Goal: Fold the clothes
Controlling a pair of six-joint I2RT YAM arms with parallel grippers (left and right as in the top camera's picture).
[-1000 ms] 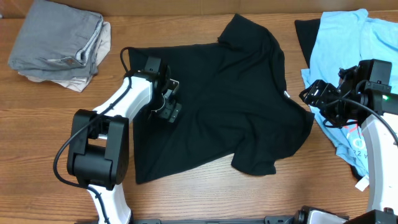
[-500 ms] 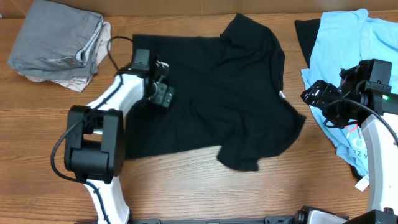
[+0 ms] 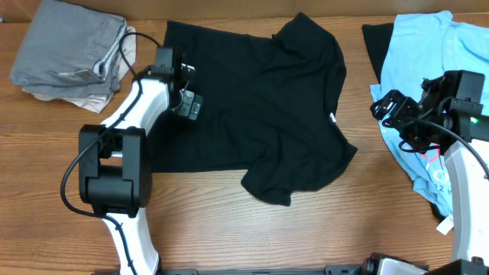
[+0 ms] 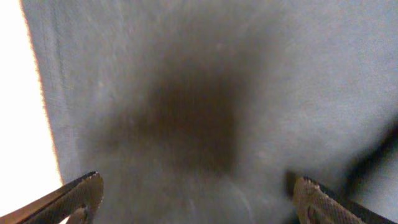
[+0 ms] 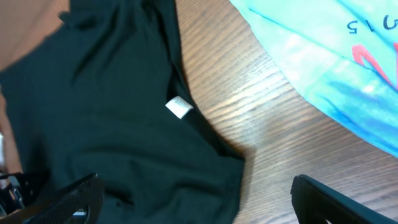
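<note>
The black T-shirt (image 3: 267, 99) lies spread and rumpled across the middle of the table, its white neck label (image 3: 333, 117) near the right edge. My left gripper (image 3: 188, 104) is low over the shirt's left part. In the left wrist view its jaws stand wide apart (image 4: 199, 199) with only fabric (image 4: 249, 93) below them. My right gripper (image 3: 386, 107) hovers open over bare wood between the black shirt and the light blue red-printed tee (image 3: 428, 53). The right wrist view shows the label (image 5: 179, 107), the blue tee (image 5: 323, 56) and nothing between the jaws (image 5: 199, 199).
Folded grey and beige garments (image 3: 72, 50) are stacked at the far left corner. A dark garment edge (image 3: 374, 46) shows beside the blue tee. Bare wooden table (image 3: 306, 237) runs along the front.
My left gripper moved toward the far left and the black shirt slid along with it. The right gripper's jaws spread a little wider; that arm stayed in place.
</note>
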